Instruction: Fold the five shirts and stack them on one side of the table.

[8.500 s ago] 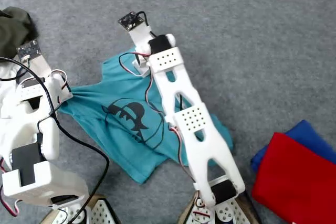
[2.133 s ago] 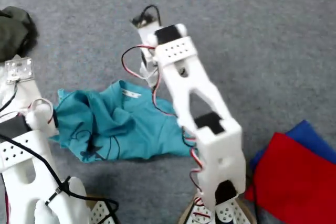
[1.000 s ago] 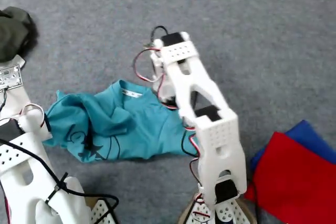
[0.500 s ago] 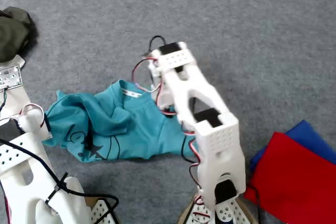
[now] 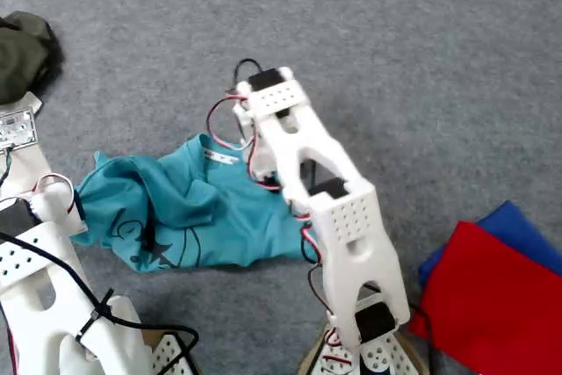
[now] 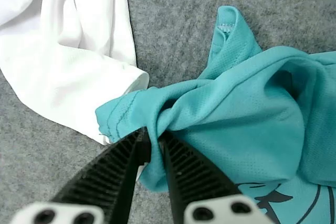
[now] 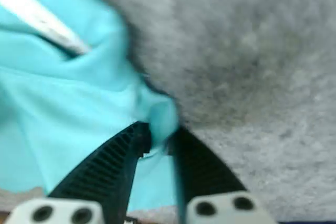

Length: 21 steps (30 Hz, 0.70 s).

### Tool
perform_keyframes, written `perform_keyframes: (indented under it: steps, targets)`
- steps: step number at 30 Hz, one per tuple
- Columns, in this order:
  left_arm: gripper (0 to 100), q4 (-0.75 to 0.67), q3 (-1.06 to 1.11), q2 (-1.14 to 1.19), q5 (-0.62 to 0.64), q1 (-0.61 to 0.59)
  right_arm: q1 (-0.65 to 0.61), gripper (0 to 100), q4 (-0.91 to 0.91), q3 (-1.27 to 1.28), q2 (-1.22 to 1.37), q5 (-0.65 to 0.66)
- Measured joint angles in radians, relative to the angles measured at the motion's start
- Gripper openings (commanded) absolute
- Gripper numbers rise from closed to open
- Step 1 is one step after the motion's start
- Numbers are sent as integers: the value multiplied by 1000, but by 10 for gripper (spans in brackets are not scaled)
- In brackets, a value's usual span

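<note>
A teal shirt [image 5: 198, 208] with a dark print lies bunched up left of the table's middle. In the left wrist view my left gripper [image 6: 154, 140] is shut on a twisted fold of the teal shirt [image 6: 247, 103] near a sleeve hem. In the high view that arm [image 5: 39, 243] stands at the shirt's left edge. My right arm [image 5: 294, 142] leans over the shirt's collar side. My right gripper [image 7: 160, 136] is shut on a small tuck of the teal shirt [image 7: 68, 103] at its edge, low over the grey felt.
A white shirt [image 6: 68, 51] lies beside the teal one, under the left arm. A dark green shirt [image 5: 22, 46] sits crumpled at the far left. Folded red [image 5: 492, 300] and blue [image 5: 518, 221] shirts are stacked at the right front. The grey table [image 5: 439, 85] stretches open behind.
Over the last second the right arm has swung left and back along the shirt's collar side. The left arm kept still. Since 8.5 s ago the spread shirt has been bunched up.
</note>
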Motion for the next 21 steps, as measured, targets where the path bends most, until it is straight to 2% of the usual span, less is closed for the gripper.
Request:
perform_keyframes:
  steps: [4,11,16,21]
  targets:
    - [20,0,0,0,0,0,37,9,8,60,-29,0]
    - [20,-8,3,0,-31,0,92,9,-11,376,-209,0]
    - [20,-101,77,0,-83,6,199,9,-68,644,-399,32]
    - [20,-167,176,0,-124,75,333,9,-120,928,-591,95]
